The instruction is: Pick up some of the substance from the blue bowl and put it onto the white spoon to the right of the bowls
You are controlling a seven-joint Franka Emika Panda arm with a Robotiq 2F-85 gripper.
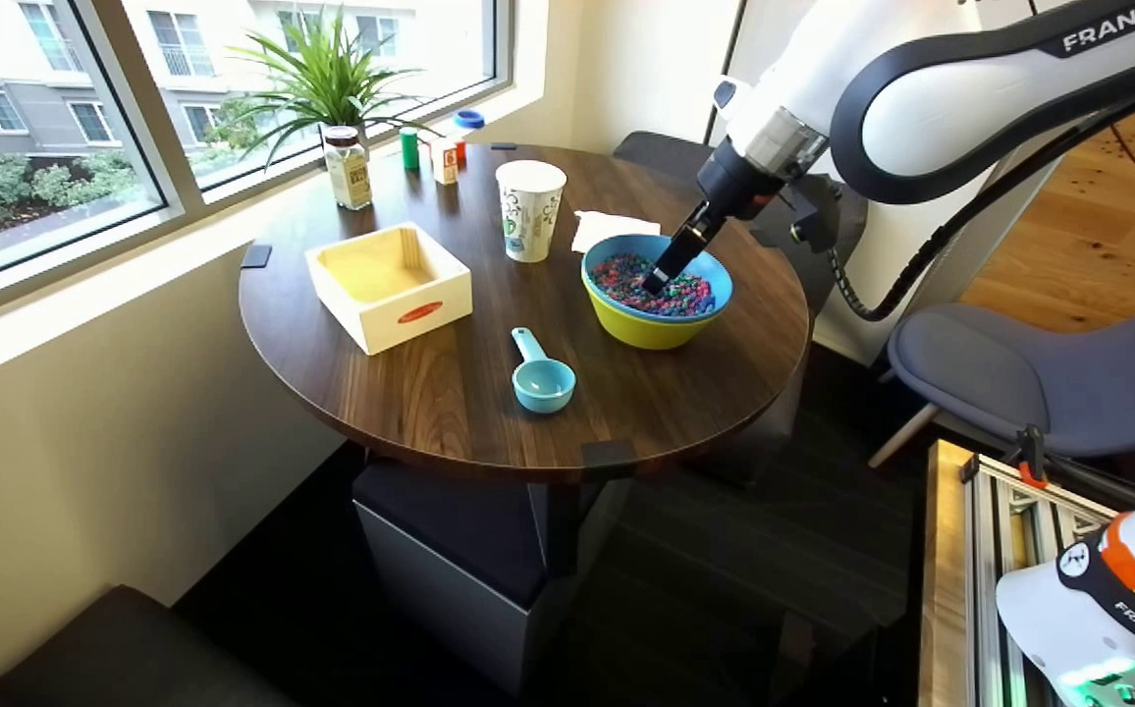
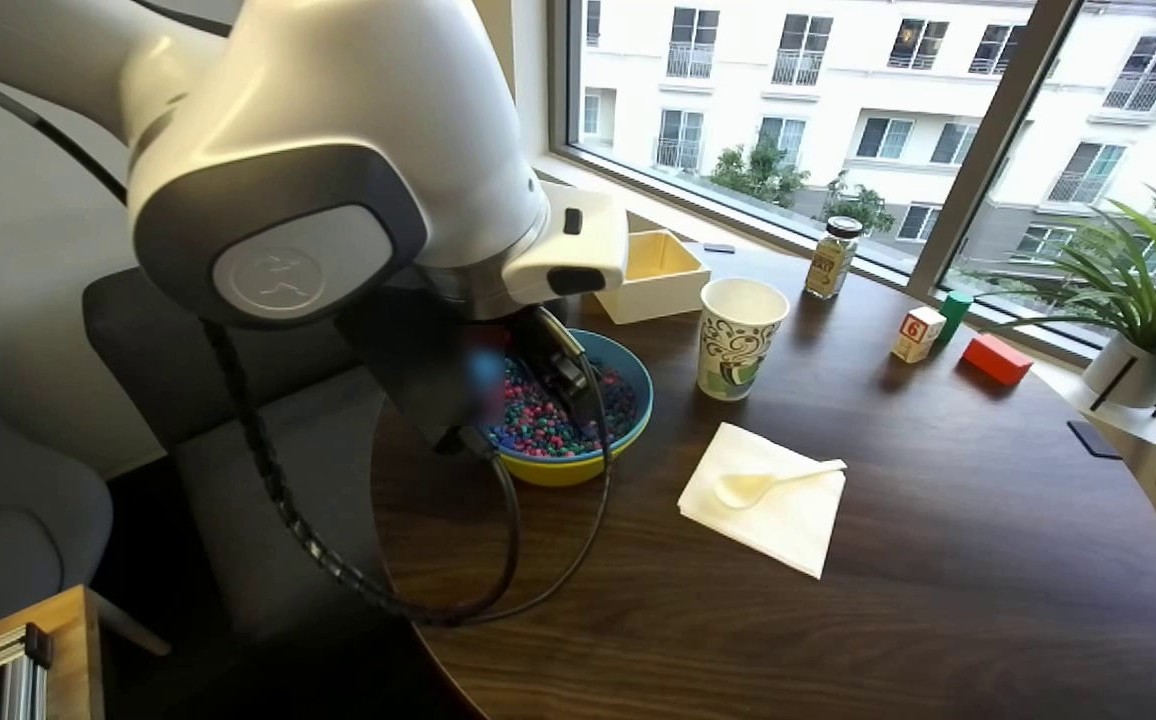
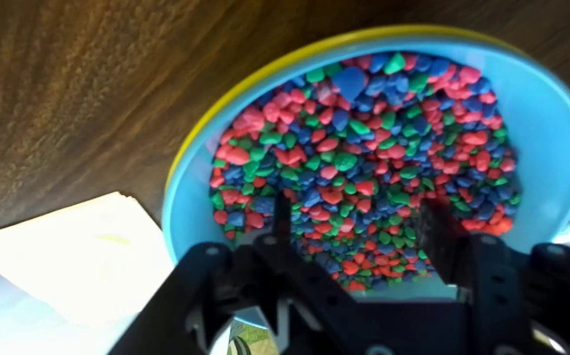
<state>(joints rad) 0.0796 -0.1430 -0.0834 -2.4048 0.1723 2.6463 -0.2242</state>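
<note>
The blue bowl [image 1: 718,278] stands on the table with yellow-green showing outside; it is also in the other exterior view [image 2: 644,392] and the wrist view [image 3: 549,143]. It holds the substance [image 3: 364,148], loose red, blue and green bits. My gripper [image 3: 356,207] points down into the bowl with its fingers apart and only loose bits visible between them. In an exterior view the fingertips [image 1: 656,283] are at the heap; whether they touch it I cannot tell. The white spoon [image 2: 750,487] lies on a white napkin [image 2: 788,530] beside the bowl.
A paper cup [image 1: 528,216] stands close to the bowl. A wooden box [image 1: 415,304] and a teal scoop [image 1: 543,381] lie on the table [image 1: 450,393]. A jar [image 1: 348,172], small blocks [image 2: 918,333] and a plant [image 1: 327,74] are near the window.
</note>
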